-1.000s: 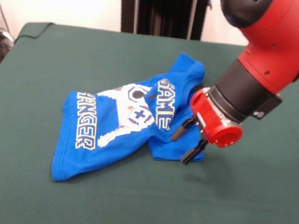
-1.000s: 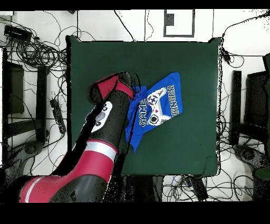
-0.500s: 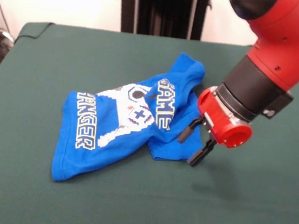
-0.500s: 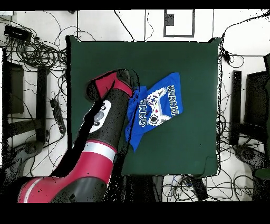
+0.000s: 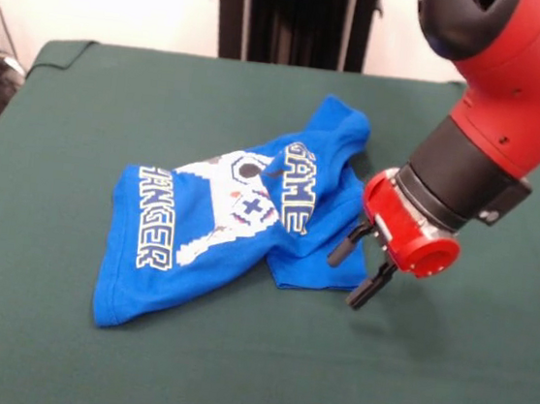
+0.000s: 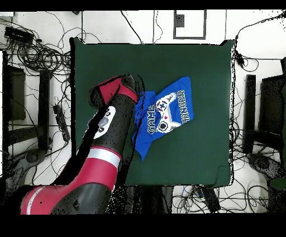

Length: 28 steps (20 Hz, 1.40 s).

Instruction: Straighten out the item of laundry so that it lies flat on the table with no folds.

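One gripper (image 5: 361, 273), its fingers apart and empty, hangs at the edge of the T-shirt (image 5: 218, 225), whose folded corner lies at its nine o'clock.

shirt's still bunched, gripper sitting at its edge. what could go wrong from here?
1. The gripper is open and holds nothing, its fingers astride the edge of the T-shirt's folded corner. Closing this high could miss the cloth, but a little lower would likely catch it.
2. That side of the shirt is doubled over, with the GAME lettering on the folded flap. A pinch there may take two layers and drag the fold along instead of opening it.
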Available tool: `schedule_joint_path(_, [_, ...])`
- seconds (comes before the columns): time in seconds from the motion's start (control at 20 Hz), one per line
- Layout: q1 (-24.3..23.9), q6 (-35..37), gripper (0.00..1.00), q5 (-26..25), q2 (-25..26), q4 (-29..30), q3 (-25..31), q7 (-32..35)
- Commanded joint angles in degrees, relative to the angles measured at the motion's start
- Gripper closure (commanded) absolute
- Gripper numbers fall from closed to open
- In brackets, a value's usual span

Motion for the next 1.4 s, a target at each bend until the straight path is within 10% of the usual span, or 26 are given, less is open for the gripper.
schedule_joint_path(0.05, [1.83,4.12,0.00,3.12,4.74,-0.29,5.06,4.93])
schedule_joint_path(0.55, [3.21,10.18,0.00,3.90,5.39,1.67,1.84,7.52])
schedule_joint_path(0.95, [2.10,10.20,0.00,0.57,2.46,4.11,3.58,-2.45])
schedule_joint_path(1.0, [2.14,10.34,1.00,0.19,2.38,4.01,3.52,-3.02])
schedule_joint_path(1.4, [1.50,9.62,1.00,-0.81,2.04,3.35,4.26,-6.11])
